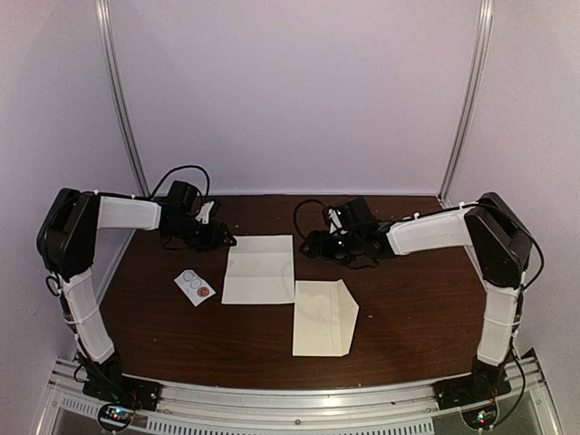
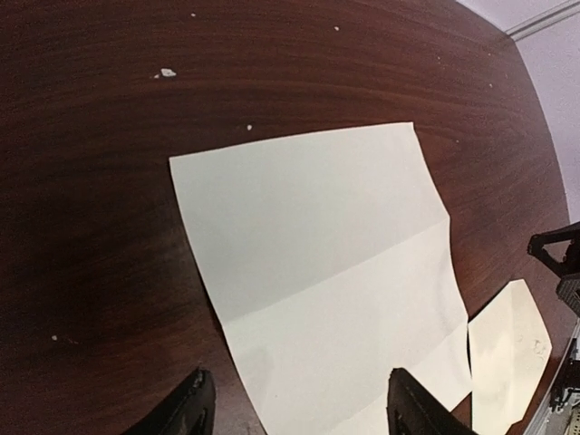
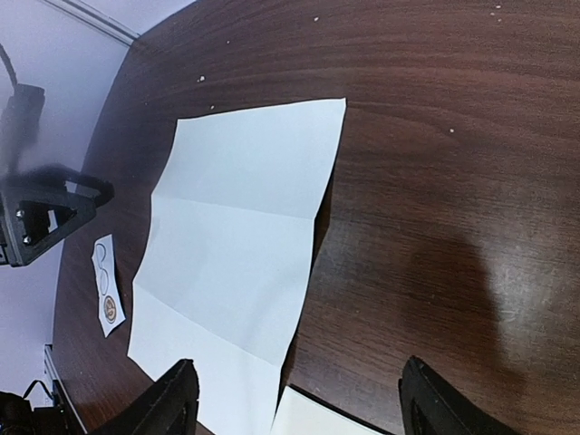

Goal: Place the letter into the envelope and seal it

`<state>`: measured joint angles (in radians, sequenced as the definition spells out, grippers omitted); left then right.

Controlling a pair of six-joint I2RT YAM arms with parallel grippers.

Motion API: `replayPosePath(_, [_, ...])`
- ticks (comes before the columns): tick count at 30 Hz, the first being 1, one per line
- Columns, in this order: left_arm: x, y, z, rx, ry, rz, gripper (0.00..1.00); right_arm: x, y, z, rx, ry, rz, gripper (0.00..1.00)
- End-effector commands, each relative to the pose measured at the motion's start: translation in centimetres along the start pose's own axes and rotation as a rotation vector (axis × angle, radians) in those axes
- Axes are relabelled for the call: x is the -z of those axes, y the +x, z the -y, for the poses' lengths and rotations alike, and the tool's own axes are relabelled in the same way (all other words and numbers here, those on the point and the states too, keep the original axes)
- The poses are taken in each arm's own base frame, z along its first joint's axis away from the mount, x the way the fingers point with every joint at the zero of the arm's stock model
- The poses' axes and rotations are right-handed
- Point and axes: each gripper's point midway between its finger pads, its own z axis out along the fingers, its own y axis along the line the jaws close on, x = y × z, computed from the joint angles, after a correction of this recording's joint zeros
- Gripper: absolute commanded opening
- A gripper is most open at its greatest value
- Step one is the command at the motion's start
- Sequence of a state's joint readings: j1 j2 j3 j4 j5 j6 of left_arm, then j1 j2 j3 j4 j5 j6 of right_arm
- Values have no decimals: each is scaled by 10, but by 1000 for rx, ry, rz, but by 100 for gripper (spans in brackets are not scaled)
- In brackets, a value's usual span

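The letter [image 1: 258, 269], a white creased sheet, lies flat in the middle of the dark wooden table. The cream envelope [image 1: 323, 317] lies just right of and nearer than it, its pointed flap toward the right. My left gripper [image 1: 220, 238] hovers open and empty at the letter's far left corner. My right gripper [image 1: 313, 245] hovers open and empty at its far right corner. The left wrist view shows the letter [image 2: 326, 281] between the open left gripper's [image 2: 299, 410] fingers and the envelope [image 2: 507, 353] beyond. The right wrist view shows the letter [image 3: 236, 245], an envelope corner [image 3: 317, 420] and the open right gripper [image 3: 299, 403].
A small white card with round stickers [image 1: 195, 287] lies left of the letter; it also shows in the right wrist view [image 3: 107, 288]. Metal frame posts and pale walls stand behind the table [image 1: 408, 308]. A metal rail runs along the near edge.
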<state>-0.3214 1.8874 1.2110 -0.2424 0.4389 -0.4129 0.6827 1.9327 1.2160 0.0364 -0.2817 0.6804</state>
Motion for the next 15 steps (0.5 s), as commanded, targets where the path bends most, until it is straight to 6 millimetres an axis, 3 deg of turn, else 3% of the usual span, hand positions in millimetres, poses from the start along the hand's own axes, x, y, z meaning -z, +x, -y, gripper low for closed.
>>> replayPosePath(1, [-8,2,-13,-10,6,-8,65,-15,-14,-16,-1,-80,5,75])
replayPosePath(9, [-29,16,-28,13,-16,-60,58,-48,-13,-14,-23,-115,-30,69])
replayPosePath(15, [-33,18,-32,14,-25,-70,50,-68,-13,-8,-33,-117,-46,67])
